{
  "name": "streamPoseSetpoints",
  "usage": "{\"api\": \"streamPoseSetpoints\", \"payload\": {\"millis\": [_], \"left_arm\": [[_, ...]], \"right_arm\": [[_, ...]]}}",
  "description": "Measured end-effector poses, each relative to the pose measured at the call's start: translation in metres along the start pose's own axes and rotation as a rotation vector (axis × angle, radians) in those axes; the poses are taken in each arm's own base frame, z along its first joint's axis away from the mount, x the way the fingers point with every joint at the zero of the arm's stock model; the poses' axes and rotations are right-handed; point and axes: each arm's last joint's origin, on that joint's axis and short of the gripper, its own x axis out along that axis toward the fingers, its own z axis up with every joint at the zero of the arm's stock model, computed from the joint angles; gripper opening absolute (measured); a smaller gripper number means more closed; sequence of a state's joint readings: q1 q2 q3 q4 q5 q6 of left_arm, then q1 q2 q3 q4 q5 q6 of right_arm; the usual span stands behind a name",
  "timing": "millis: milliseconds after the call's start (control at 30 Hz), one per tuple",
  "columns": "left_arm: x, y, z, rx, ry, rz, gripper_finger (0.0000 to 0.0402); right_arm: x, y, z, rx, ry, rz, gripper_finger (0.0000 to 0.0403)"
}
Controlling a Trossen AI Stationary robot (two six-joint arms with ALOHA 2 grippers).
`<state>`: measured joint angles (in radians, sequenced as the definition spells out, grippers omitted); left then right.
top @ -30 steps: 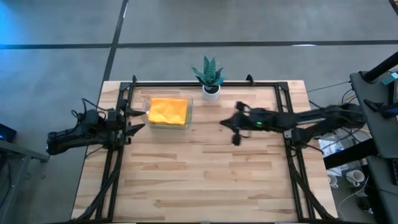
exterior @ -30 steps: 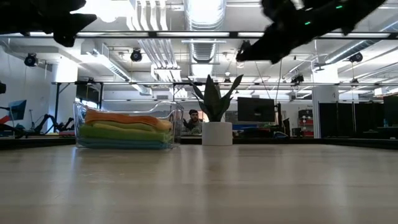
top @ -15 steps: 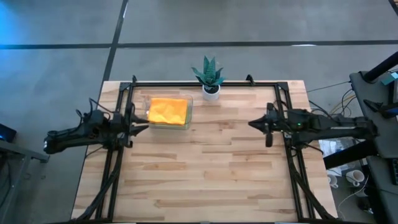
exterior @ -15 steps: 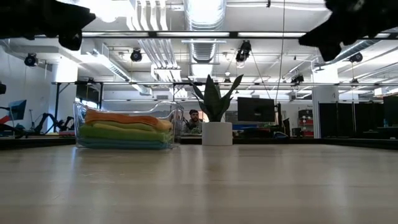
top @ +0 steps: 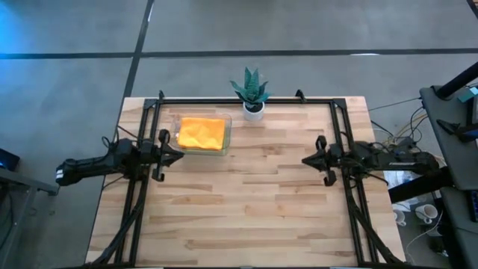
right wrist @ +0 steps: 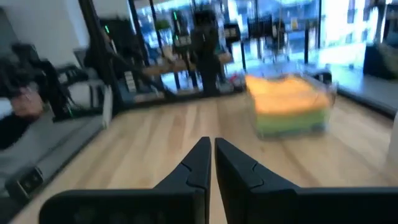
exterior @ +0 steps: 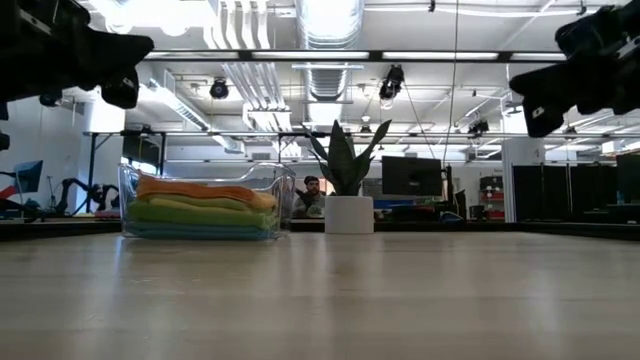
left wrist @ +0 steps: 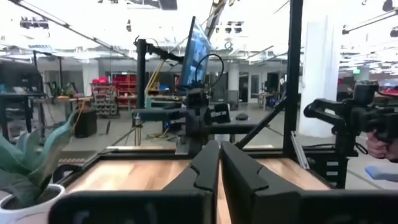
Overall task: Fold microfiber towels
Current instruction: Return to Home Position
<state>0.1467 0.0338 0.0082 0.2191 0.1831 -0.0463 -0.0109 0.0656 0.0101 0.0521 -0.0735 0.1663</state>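
High view first: the left pincer (top: 173,146) hangs over the surface's (top: 246,209) left edge, fingers pressed together. The towels (top: 202,132) are stacked in the clear tray (top: 228,136) just ahead of its tip, and only the orange one on top shows from up here. The right pincer (top: 306,159) is over at the opposite edge, well apart from the tray, also closed and holding nothing. The potted plant (top: 252,91) stands at the far edge, between the two pincers and beyond them.

Low view: the tray (exterior: 284,205) sits flat on the surface, and you can see the stack (exterior: 200,208) in layers, with orange on top, then yellow, green, and blue at the bottom. Both arms are just dark shapes way up high at either side, nothing near the cloths. A person (exterior: 313,194) is visible in the room behind.

Left wrist view: the two fingers (left wrist: 204,169) are shut tight, with a plant leaf (left wrist: 34,158) off to one side of them.

Right wrist view: the fingers (right wrist: 231,167) are closed with only a sliver between them, and the tray of towels (right wrist: 289,102) sits far ahead across the surface.
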Motion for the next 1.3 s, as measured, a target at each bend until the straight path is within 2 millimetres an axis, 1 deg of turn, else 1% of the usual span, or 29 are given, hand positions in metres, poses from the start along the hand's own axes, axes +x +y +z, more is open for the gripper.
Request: {"api": "streamPoseSetpoints", "payload": {"millis": [67,167,267,400,533,667,833,900,1000,1133,1300], "left_arm": [[-0.001,0.000,0.002,0.004,-0.019,-0.006,0.0001],[0.000,0.000,-0.004,-0.008,0.041,-0.006,0.0000],[0.000,0.000,-0.009,-0.017,0.091,0.007,0.0000],[0.000,0.003,-0.012,-0.029,0.116,0.104,0.0000],[-0.001,0.005,-0.019,-0.044,0.190,0.171,0.0000],[0.000,0.007,-0.022,-0.043,0.214,0.206,0.0000],[0.000,0.007,-0.022,-0.041,0.217,0.209,0.0000],[0.000,0.007,-0.022,-0.042,0.217,0.209,0.0000],[0.000,0.007,-0.022,-0.041,0.219,0.209,0.0000],[0.000,0.007,-0.023,-0.043,0.222,0.210,0.0000],[0.000,0.007,-0.023,-0.044,0.224,0.211,0.0000]], "right_arm": [[0.001,0.000,-0.002,-0.010,0.016,-0.003,0.0018],[0.002,0.001,0.006,-0.041,-0.054,0.022,0.0018],[0.002,0.002,0.007,-0.068,-0.066,0.044,0.0018],[0.000,0.003,0.008,-0.049,-0.079,0.077,0.0018],[0.000,0.004,0.008,-0.061,-0.070,0.117,0.0018],[0.000,0.007,0.005,-0.021,-0.034,0.209,0.0018],[-0.001,0.007,0.006,0.008,-0.038,0.227,0.0018],[-0.002,0.007,0.007,-0.026,-0.061,0.209,0.0018],[-0.002,0.004,0.007,-0.070,-0.076,0.104,0.0018],[-0.001,0.000,0.000,-0.091,-0.008,-0.004,0.0018],[0.001,-0.003,-0.006,-0.183,0.067,-0.040,0.0018]]}}
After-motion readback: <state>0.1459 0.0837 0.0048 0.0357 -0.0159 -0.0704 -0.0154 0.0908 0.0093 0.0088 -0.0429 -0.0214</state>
